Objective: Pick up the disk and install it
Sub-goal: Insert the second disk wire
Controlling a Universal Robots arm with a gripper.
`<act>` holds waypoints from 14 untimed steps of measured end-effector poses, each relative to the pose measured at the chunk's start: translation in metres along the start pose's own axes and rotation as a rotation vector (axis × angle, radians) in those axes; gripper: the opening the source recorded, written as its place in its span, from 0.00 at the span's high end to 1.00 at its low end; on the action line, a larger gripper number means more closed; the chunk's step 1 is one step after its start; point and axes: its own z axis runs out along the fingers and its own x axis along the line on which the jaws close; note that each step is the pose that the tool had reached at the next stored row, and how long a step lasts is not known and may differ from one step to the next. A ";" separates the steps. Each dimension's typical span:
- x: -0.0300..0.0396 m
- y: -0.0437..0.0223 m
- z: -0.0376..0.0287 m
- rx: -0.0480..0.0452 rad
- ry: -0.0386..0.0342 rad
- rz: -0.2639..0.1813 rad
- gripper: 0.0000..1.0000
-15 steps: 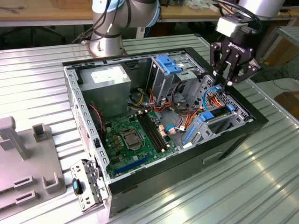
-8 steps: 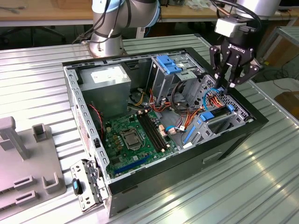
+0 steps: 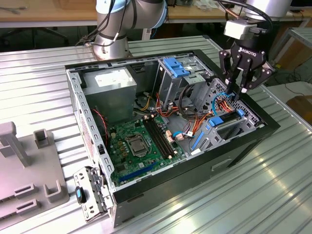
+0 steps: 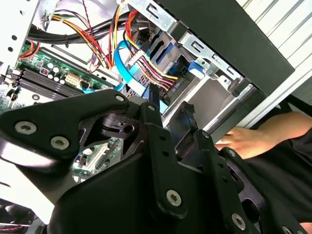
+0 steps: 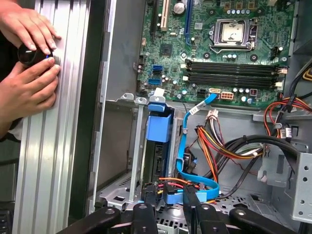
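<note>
The disk stands on edge in a slot of the drive bay at the front of the open computer case. Its bright blue carrier end faces the motherboard, with the dark body behind it. In the exterior view the disk sits low in the bay at the case's right end. My gripper hangs just above that bay, open, with the blue cable between its fingers. In the first wrist view my gripper is over the bundle of blue and coloured cables beside the disk. My gripper is also open in the second wrist view.
A person's hands hold a small dark object on the metal table beside the case. The green motherboard, power supply and a grey cage with a blue latch fill the case. A grey fixture lies at the exterior view's left.
</note>
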 end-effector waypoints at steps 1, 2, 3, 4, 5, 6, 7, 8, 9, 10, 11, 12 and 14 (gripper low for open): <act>0.0000 0.0000 0.0000 0.0000 -0.0001 0.000 0.65; 0.0000 0.0000 0.0001 -0.0001 -0.0001 0.000 0.72; 0.0000 0.0000 0.0001 0.0000 -0.0001 0.000 0.78; 0.0000 0.0000 0.0001 0.0000 -0.0001 0.000 0.84; 0.0000 0.0000 0.0001 0.0000 -0.0001 0.000 0.84; 0.0000 0.0000 0.0001 0.0000 -0.0002 0.000 0.84; 0.0001 0.0000 0.0002 0.0000 -0.0003 0.000 0.84; 0.0005 0.0001 0.0004 0.0000 -0.0004 0.000 0.84; 0.0013 0.0002 0.0006 0.0000 -0.0002 0.000 0.84; 0.0026 0.0003 0.0010 0.0000 -0.0001 0.000 0.84; 0.0045 0.0006 0.0018 0.0000 -0.0003 0.000 0.84; 0.0065 0.0008 0.0024 0.0000 0.0000 0.000 0.84; 0.0102 0.0014 0.0045 0.0002 -0.0002 0.000 0.84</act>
